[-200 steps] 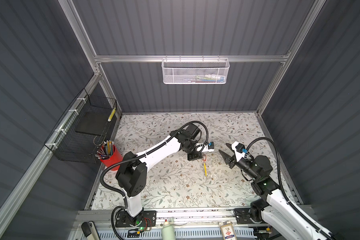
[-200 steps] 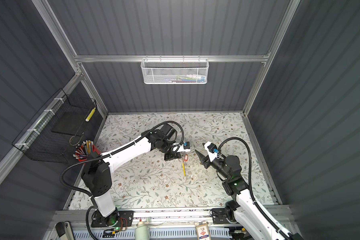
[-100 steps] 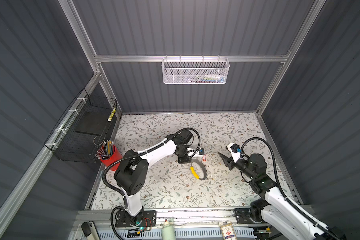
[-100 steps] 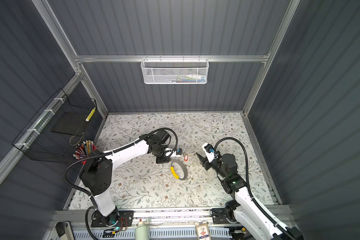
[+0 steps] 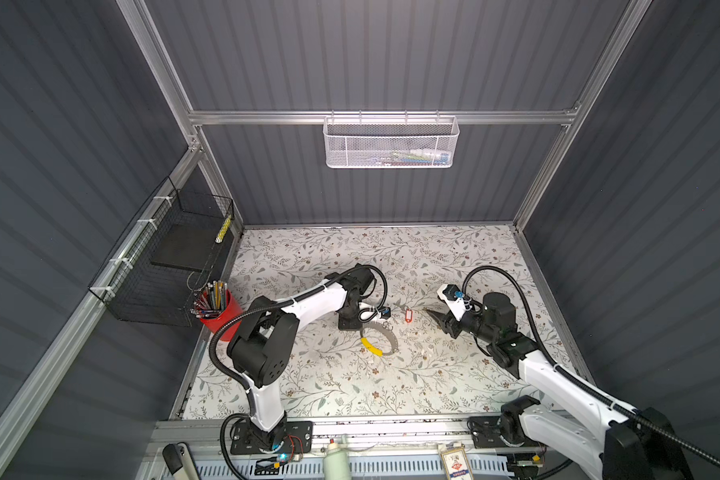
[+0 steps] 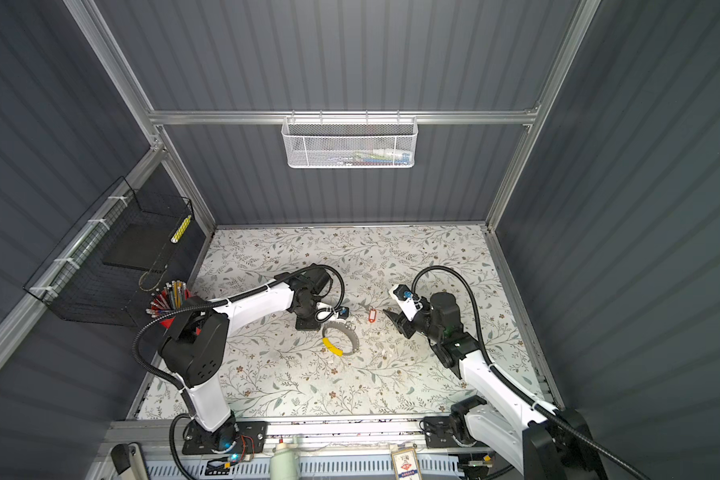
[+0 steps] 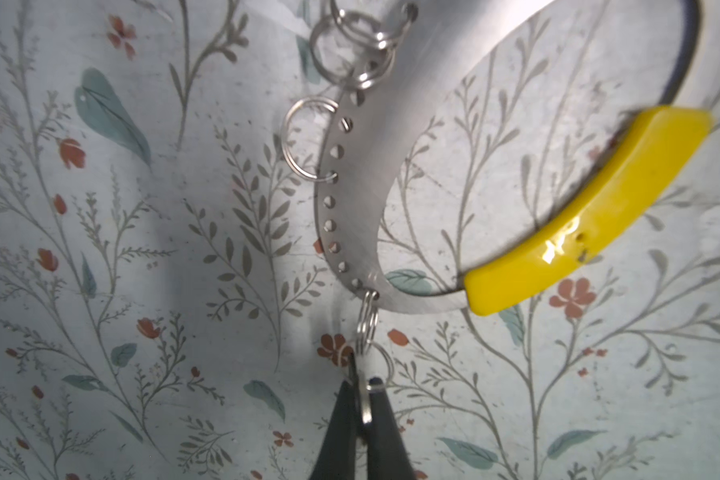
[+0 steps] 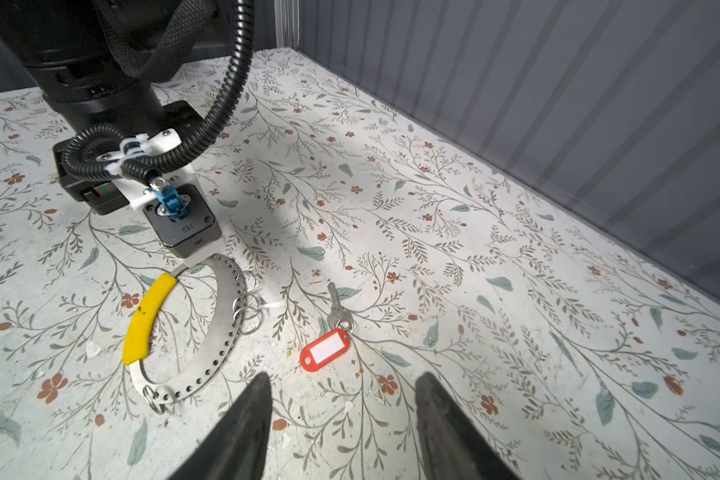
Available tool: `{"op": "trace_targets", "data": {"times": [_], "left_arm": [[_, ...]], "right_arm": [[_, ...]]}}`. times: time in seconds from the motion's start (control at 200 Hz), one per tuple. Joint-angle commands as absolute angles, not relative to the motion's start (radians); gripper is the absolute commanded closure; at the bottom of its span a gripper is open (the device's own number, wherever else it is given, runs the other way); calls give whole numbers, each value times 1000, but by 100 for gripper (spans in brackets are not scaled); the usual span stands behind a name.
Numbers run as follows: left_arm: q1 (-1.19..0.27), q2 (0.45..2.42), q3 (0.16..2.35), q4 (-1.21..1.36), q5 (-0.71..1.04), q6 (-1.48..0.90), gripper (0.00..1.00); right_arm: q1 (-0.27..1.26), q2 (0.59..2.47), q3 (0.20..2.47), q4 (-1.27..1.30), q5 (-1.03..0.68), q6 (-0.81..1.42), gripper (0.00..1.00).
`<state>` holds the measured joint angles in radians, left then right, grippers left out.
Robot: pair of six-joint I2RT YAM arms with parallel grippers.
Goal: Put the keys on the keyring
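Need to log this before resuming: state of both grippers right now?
left gripper: closed, jaws pinching a small split ring linked to the keyring.
right gripper: open, holding nothing; the red-tagged key lies just ahead.

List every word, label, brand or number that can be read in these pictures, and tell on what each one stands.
"ZED": printed on the black camera on the left arm's wrist; it appears upside down in the right wrist view.
Red key tag: its white label is blank.
Small box at the front rail: it carries print, too small to read.
White mesh basket on the back wall: the items inside are too blurred to read.
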<state>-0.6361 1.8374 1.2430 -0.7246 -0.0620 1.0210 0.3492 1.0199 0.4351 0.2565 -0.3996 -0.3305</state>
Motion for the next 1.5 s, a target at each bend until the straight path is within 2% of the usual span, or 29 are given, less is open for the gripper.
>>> {"op": "trace_targets", "data": {"times": [0.0,0.055,0.25,0.265,0.315,0.44,0.675,0.825,0.945,1.061,1.306,1.496], "left_arm": [[-610,1855,1207,-718,-106,1047,100],[-598,1851,1189,-705,-112,1053,97],[-554,1835,1167,-676,-104,1024,56],[-551,1831,1168,-675,-100,1017,51],[-546,1806,1176,-666,-81,999,46],[-543,1722,1179,-633,-24,949,45],[-597,1583,1162,-604,242,789,45],[-712,1611,1139,-549,206,697,46],[-727,1693,1186,-531,206,585,53],[-728,1753,1213,-511,214,492,55],[-725,1878,1334,-581,161,330,56],[-695,1902,1352,-562,123,329,58]], "right_arm": [[345,1045,469,213,-424,-386,43],[345,1056,466,205,-437,-415,43],[347,1072,455,193,-530,-486,44],[347,1075,459,188,-533,-491,44],[348,1084,465,175,-534,-497,44],[348,1094,496,106,-531,-527,46],[350,1017,522,-2,-462,-561,47],[351,950,522,-51,-414,-529,49],[370,905,521,-83,-405,-500,52],[396,882,524,-117,-375,-488,52],[400,934,539,-128,-347,-482,52],[400,1008,540,-78,-347,-467,52]]}}
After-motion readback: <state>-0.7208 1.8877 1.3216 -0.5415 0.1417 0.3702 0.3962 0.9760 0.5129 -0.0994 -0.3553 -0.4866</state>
